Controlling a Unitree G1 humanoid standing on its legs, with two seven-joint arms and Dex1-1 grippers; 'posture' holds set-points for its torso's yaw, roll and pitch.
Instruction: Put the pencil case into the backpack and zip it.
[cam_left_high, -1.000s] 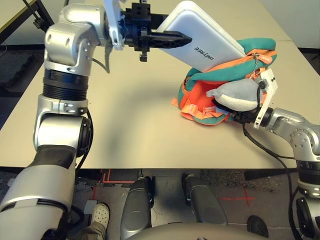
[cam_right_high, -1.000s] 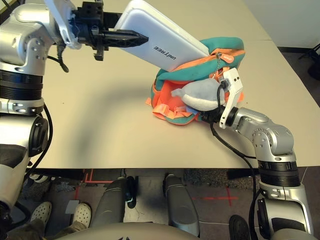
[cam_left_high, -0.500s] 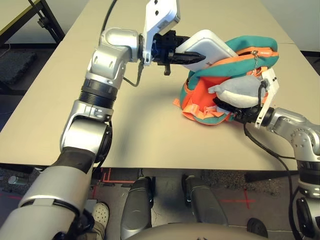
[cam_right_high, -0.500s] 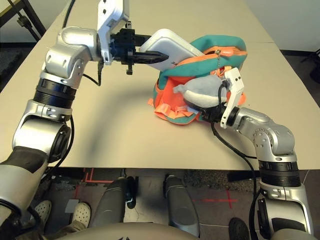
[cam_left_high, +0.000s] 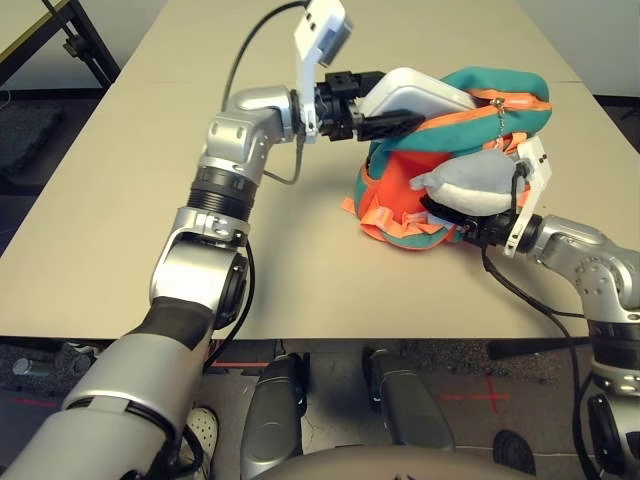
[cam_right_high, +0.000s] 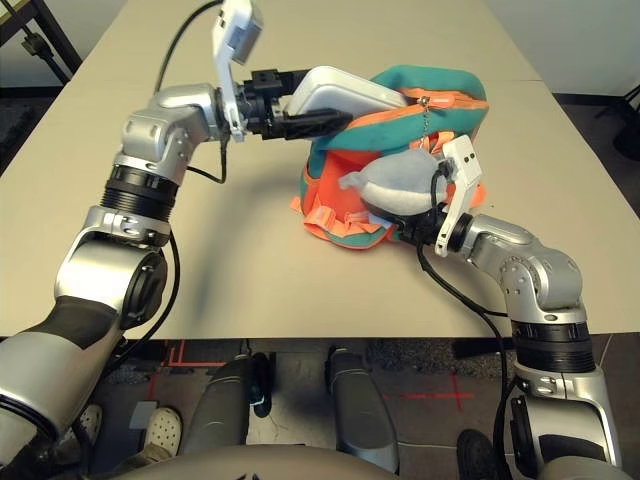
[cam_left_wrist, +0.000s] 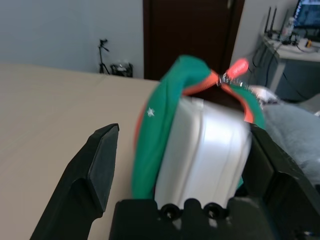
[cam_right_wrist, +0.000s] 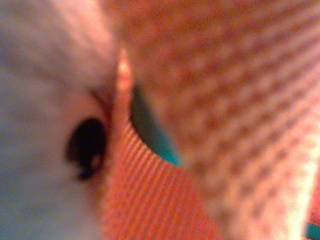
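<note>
the pencil case (cam_left_high: 415, 93) is partly inside the backpack (cam_left_high: 500, 130), upper right of the frame; the left gripper (cam_left_wrist: 182, 165) stands open around it, released; push it deeper. i cannot tell the right gripper's state.

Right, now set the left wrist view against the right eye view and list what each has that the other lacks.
Only the left wrist view: a dark door, a monitor on a desk and a small white star on the backpack's teal fabric.

Only the right eye view: the right gripper at the backpack's open front and the orange shoulder-strap webbing on the table.

Both: the backpack, the white pencil case partly in it, the left gripper and the plush.
</note>
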